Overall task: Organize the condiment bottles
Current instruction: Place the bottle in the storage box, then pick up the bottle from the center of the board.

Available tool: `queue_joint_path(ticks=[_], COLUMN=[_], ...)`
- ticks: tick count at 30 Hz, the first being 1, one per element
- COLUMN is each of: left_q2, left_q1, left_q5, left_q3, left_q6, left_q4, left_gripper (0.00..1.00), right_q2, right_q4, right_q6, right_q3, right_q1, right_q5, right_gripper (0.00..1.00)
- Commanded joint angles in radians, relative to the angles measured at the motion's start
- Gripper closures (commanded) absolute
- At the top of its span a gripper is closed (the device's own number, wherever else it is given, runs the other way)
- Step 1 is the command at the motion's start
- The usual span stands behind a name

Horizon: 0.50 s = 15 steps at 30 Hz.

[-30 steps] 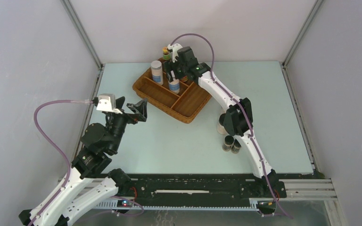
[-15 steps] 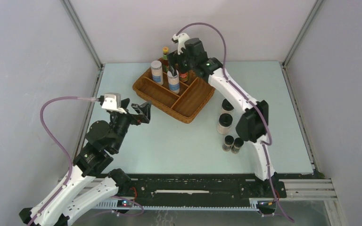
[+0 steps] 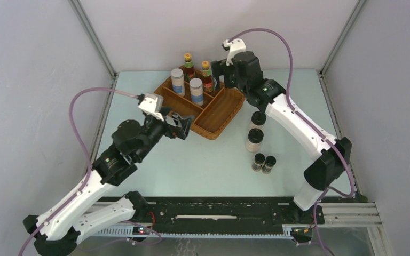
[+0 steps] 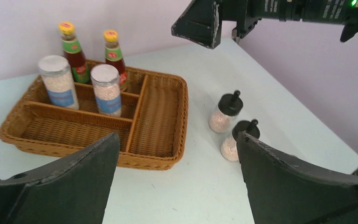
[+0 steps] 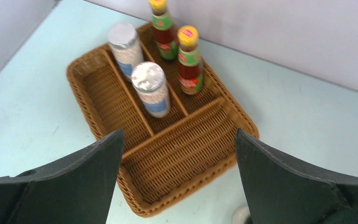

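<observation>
Top external view: two sauce bottles [image 3: 188, 64] and two jars [image 3: 196, 90] stand in neighbouring strips of the wicker tray [image 3: 213, 127]. Two shakers [image 3: 255, 140] and two vials [image 3: 258, 161] stand on the bench [image 3: 192, 160] to its right. The left gripper [image 4: 177, 135] and right gripper [image 5: 179, 132] both gape wide, holding nothing.

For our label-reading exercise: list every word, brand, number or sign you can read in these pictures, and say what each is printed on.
No text here can be read with certainty.
sauce bottles: green and red labels with a small red logo, too blurred to read.
jars: blue labels, print too small to read.
right arm: white lettering on its black housing, cut off and blurred.
</observation>
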Motion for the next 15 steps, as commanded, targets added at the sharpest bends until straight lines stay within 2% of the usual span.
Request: queue_joint_path(ticks=[1, 6, 15], left_q2=[0.063, 0.142, 0.289], left_q1=[-0.039, -0.055, -0.069], left_q5=[0.049, 0.081, 0.120], left_q3=[0.080, 0.120, 0.188], left_q6=[0.029, 0.060, 0.082], left_q4=[-0.033, -0.042, -0.028], left_gripper=[0.00, 0.00, 0.00], right_q2=[-0.109, -0.227, -0.379], right_q4=[0.044, 0.084, 0.061], right_q6=[0.089, 0.142, 0.218], right_q3=[-0.110, -0.259, -0.389], right_q1=[-0.022, -0.074, -0.230], right_q5=[0.140, 0.196, 0.194], right_gripper=[0.04, 0.03, 0.02])
